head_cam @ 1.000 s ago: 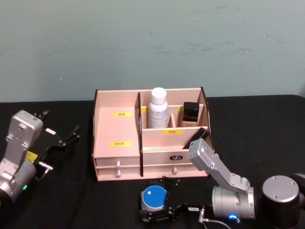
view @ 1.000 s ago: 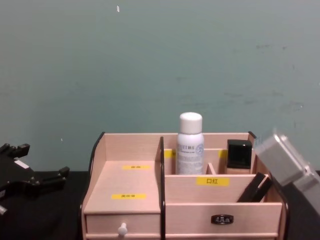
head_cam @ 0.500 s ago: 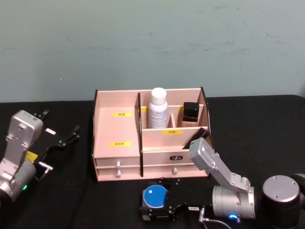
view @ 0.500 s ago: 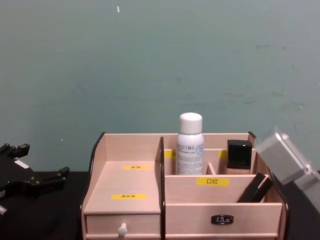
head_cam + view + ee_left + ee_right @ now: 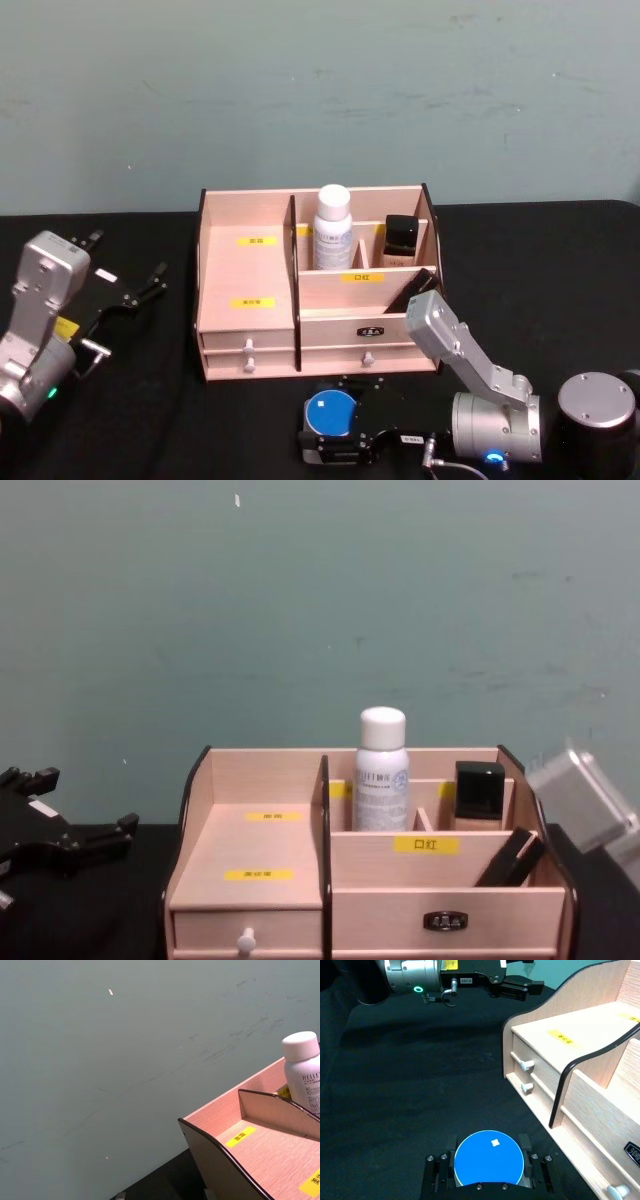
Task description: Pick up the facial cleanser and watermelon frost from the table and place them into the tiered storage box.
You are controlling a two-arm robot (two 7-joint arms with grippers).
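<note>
Blue-lidded jar (image 5: 489, 1161) clamped between the right gripper (image 5: 488, 1144) fingers, bottom centre of the head view.
Just above it in frame stands the tiered storage box (image 5: 245, 270) on the black table (image 5: 520, 260); left gripper (image 5: 127, 256), far left, gapes empty.

Showing pale tan wood, dark edging and yellow labels on the tiered storage box (image 5: 245, 270); white with bluish print on the tall bottle (image 5: 332, 240); blue with a white fleck on the near round jar (image 5: 331, 412).
</note>
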